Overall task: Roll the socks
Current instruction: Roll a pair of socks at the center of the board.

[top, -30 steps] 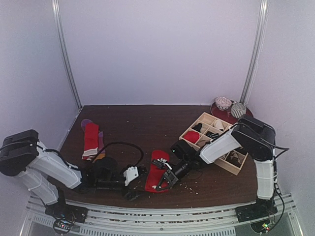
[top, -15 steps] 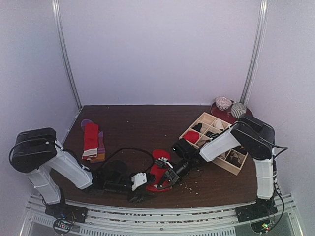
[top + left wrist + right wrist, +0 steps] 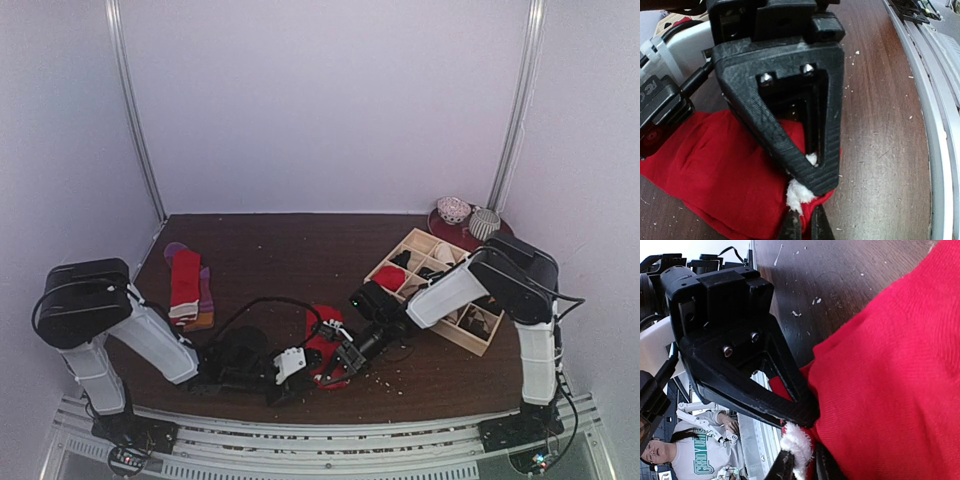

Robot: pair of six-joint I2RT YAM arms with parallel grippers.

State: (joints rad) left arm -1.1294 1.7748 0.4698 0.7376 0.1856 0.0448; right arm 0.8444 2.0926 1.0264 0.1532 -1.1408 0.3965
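Red fabric is pinched between the closed fingers of the left gripper [image 3: 805, 229], whose tips are clamped almost together on the edge of a red sock [image 3: 715, 175], where a tuft of white lining [image 3: 796, 192] is exposed. The same edge is gripped from the opposite side by the right gripper [image 3: 801, 466], its jaws narrowed onto the white tuft and the red cloth beside it, so that the two grippers are seen tip to tip. The sock lies stretched out, mostly flat, on the dark wooden table [image 3: 290, 250], near its front edge and about midway between left and right. Pale crumbs are scattered over the tabletop around the sock. Well apart, at the far left, a plain red sock [image 3: 184, 280] is laid flat over a purple and orange sock [image 3: 206, 300]. To the right, a pale wooden grid tray [image 3: 392, 251] is set at an angle, and a red fabric bundle [image 3: 389, 277] is held in a compartment on its left side. Beyond the tray, in the far right corner, two patterned balls [image 3: 453, 209] are placed on a dark red dish [image 3: 440, 228].
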